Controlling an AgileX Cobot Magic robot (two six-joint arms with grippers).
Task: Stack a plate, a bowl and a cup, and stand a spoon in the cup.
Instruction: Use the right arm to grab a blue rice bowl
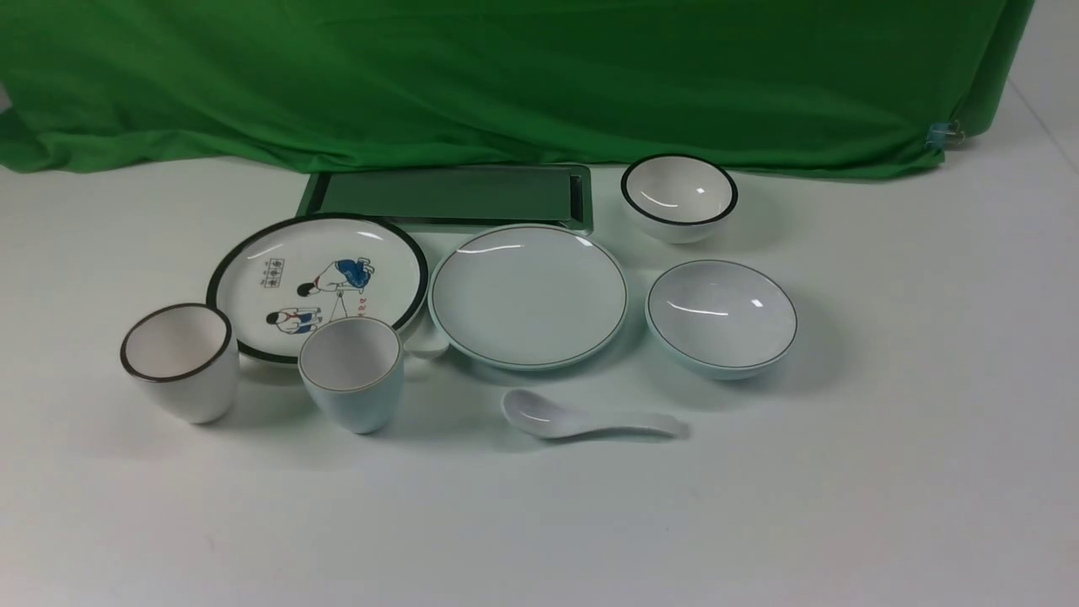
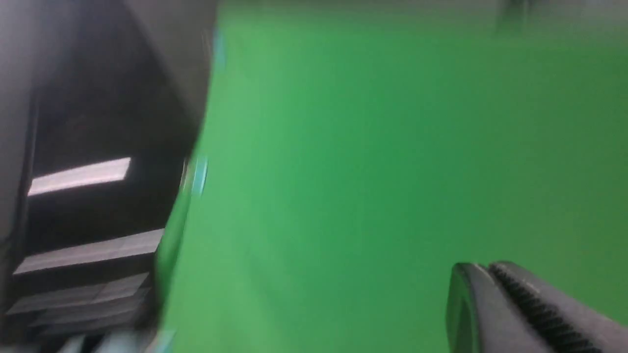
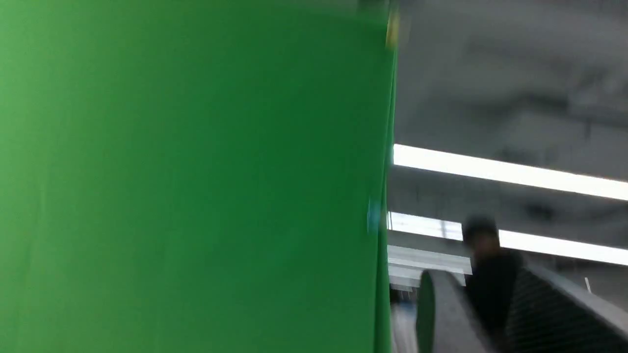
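A: Grippers first?

B: Left gripper (image 2: 488, 269) shut, fingertips together, holding nothing. Right gripper (image 3: 476, 279) partly open, a clear gap between the fingers, nothing gripped. Both up facing the green cloth (image 1: 506, 84), seen only in the wrist views. Beyond the right one, blurred, a dark-clothed person (image 3: 493, 279) and bright strip lights (image 3: 510, 169).

A: And on the table (image 1: 539, 523)?

B: Nearest the front camera, the spoon (image 1: 577, 422): glossy white, lying flat, deep oval end to the left, short handle to the right. Just behind, near the middle, the plate (image 1: 529, 295): round, pale blue-green, thin dark rim line, shiny streak near the far edge.

A: Containers?

B: Right of the plate, the bowl (image 1: 721, 320): wide, shallow, pale blue-green, upright, only glints of light inside. Left of the plate, the cup (image 1: 351, 379): handleless, pale blue-green outside, white and empty inside, thin brownish rim, upright. Farther left, a white cup (image 1: 190, 371) with a dark rim, also upright and empty. Behind the bowl, a smaller white bowl (image 1: 679, 194), black-rimmed, empty.

A: Anything else?

B: Behind the two cups, a picture plate (image 1: 329, 274), black-rimmed, with cartoon figures. Between the plates, a second spoon (image 1: 428, 344), partly hidden. At the back, by the cloth, a green tray (image 1: 451, 196).
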